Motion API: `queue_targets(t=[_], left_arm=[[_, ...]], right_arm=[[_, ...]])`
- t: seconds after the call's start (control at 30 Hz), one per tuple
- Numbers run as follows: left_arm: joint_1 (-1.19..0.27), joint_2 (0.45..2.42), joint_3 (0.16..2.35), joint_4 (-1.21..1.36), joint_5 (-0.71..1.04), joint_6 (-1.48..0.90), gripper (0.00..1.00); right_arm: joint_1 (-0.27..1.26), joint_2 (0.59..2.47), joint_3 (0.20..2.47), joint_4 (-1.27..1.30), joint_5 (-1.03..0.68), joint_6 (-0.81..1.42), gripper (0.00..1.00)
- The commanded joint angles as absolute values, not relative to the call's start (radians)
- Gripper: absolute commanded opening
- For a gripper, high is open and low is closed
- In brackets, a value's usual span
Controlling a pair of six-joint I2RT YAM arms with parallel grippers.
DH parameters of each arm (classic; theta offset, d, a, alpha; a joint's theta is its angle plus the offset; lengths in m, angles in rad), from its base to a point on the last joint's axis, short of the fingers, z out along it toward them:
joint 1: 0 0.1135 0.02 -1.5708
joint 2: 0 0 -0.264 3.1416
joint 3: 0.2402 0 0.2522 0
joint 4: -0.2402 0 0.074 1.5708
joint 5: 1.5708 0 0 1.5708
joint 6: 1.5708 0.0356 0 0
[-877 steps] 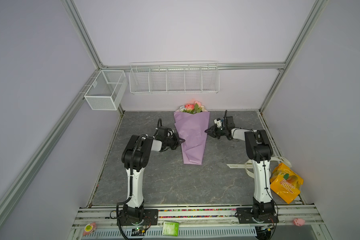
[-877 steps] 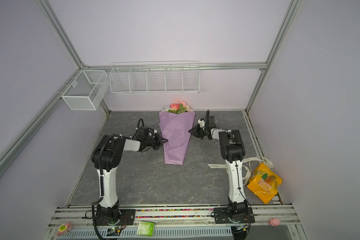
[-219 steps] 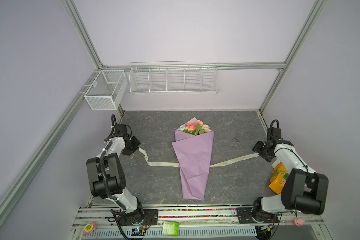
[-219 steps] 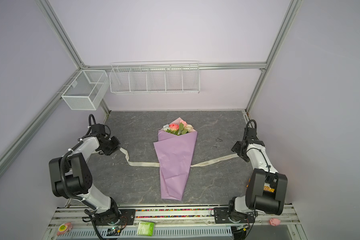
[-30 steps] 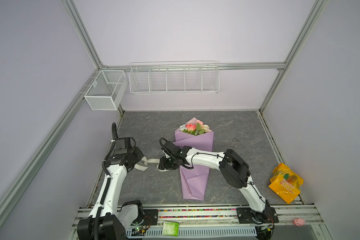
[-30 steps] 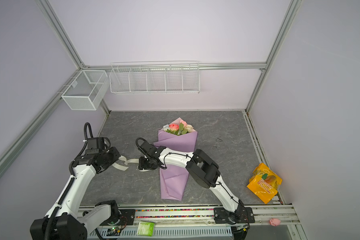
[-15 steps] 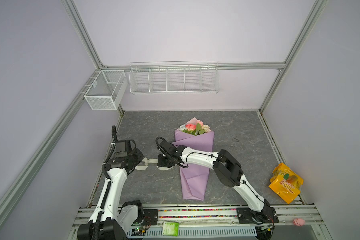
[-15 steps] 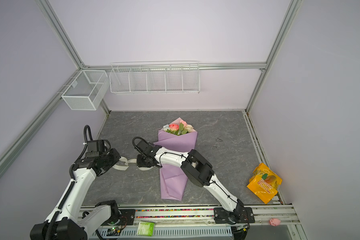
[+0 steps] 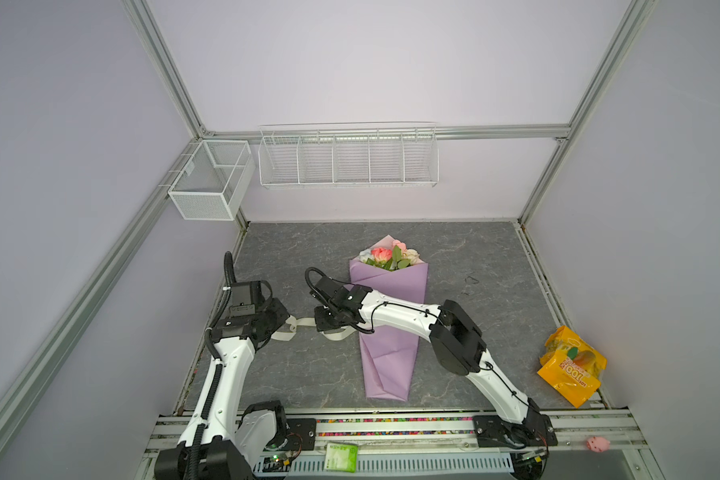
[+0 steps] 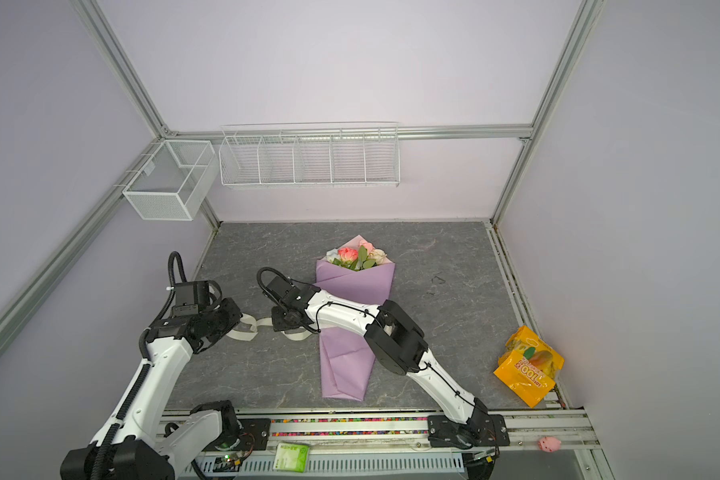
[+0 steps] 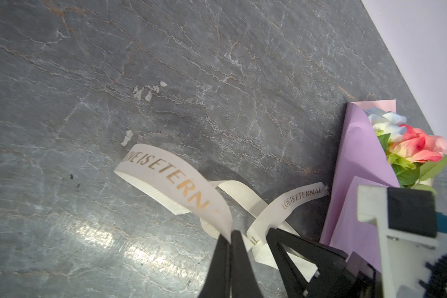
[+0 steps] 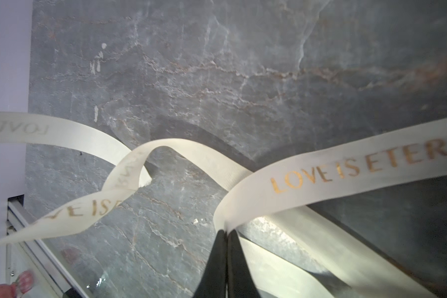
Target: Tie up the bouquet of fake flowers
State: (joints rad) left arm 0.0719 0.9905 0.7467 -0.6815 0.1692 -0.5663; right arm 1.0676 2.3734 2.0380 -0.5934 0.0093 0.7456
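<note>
1. In both top views we see the bouquet of fake flowers lying in the middle of the grey table. The roses point to the back wall. A purple paper is wrapped around it.
2. In both top views the left gripper and the right gripper sit close together, just left of the paper. The right arm reaches across the paper. A cream ribbon runs between them. From up here we cannot tell how the jaws stand.
3. In a top view a yellow snack bag lies at the right edge of the table. Its white marks look like "100". A green packet lies on the front rail. Its words are too small to read.
4. In the left wrist view the left gripper's jaws are pressed together and pinch the ribbon. Gold letters say "LOVE IS ETERN" on the near loop. They say "LOVE IS ETERNAL" on the loose end, just beside the paper. Pink and pale blue roses peek out of the paper.
5. In the right wrist view the right gripper's jaws are closed tight on the ribbon. We read "LOVE IS ETER" in gold next to them, and "LOVE" upside down farther off.
</note>
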Motion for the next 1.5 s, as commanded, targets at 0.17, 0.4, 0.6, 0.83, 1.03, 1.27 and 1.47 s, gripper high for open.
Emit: queue_targets(t=[0.17, 0.4, 0.6, 0.83, 1.03, 1.27, 1.47], left_arm=[[0.076, 0.863, 0.677, -0.642, 0.263, -0.561, 0.00], [0.077, 0.760, 0.669, -0.642, 0.285, -0.547, 0.00], [0.077, 0.710, 0.684, -0.568, 0.380, -0.534, 0.00], [0.068, 0.804, 0.808, -0.508, 0.522, -0.484, 0.00], [-0.128, 0.992, 1.018, -0.517, 0.550, -0.400, 0.00], [-0.361, 1.206, 1.269, -0.608, 0.599, -0.258, 0.00], [-0.420, 1.336, 1.370, -0.663, 0.668, -0.218, 0.00]], right_arm=[[1.018, 2.442, 2.329, -0.669, -0.123, 0.539, 0.07], [0.999, 2.595, 2.544, -0.709, -0.325, 0.485, 0.13], [0.974, 2.497, 2.448, -0.760, -0.371, 0.448, 0.41], [0.936, 2.147, 2.068, -0.685, -0.242, 0.361, 0.53], [0.840, 1.719, 1.472, -0.289, -0.085, 0.386, 0.54], [0.775, 1.484, 1.116, -0.020, 0.012, 0.123, 0.60], [0.773, 1.488, 1.069, 0.101, -0.021, -0.025, 0.60]])
